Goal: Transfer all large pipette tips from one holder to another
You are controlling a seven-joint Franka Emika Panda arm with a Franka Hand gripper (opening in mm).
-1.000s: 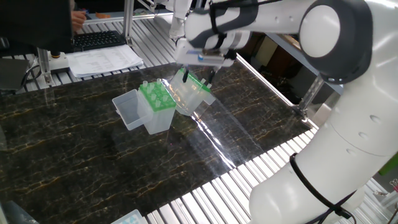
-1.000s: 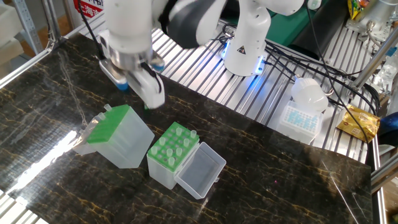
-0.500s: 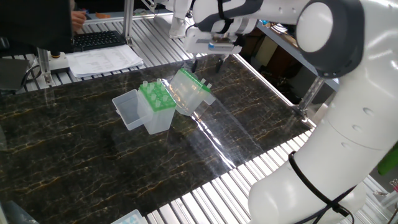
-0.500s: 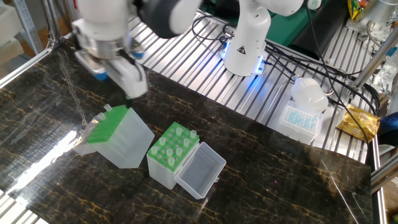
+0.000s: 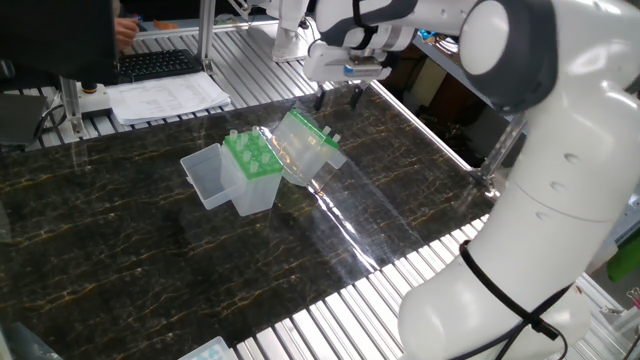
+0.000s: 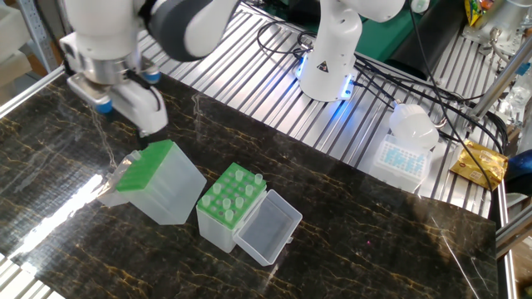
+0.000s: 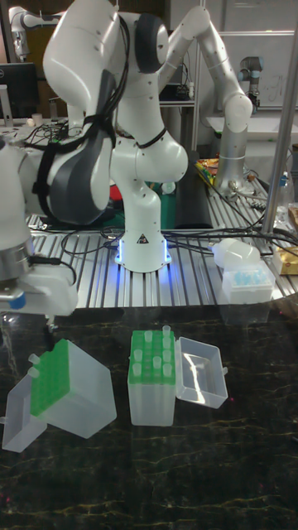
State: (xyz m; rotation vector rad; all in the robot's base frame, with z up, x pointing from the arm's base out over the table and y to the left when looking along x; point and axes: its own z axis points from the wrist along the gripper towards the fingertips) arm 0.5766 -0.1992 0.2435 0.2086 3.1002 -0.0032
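My gripper (image 5: 337, 99) hangs open above and behind the tilted holder (image 5: 304, 146), its two dark fingertips apart with nothing between them. In the other fixed view the gripper (image 6: 148, 124) is up and to the left of that tilted holder (image 6: 163, 180). Two pale tips poke out at the top corner of its green rack. Beside it stands the upright holder (image 5: 252, 160) with its lid (image 5: 203, 176) swung open. Several large pipette tips (image 6: 236, 180) stand in its green rack; the tall fixed view shows these tips (image 7: 154, 341) too.
A keyboard and papers (image 5: 165, 95) lie at the far end of the table. On the slatted surface are a second robot's base (image 6: 328, 62), a closed box of blue tips (image 6: 404, 154) and a yellow packet (image 6: 482, 162). My arm's white links (image 5: 540, 200) loom on the right.
The gripper has moved sideways, still open and at nearly the same height. Both holders have stayed where they were.
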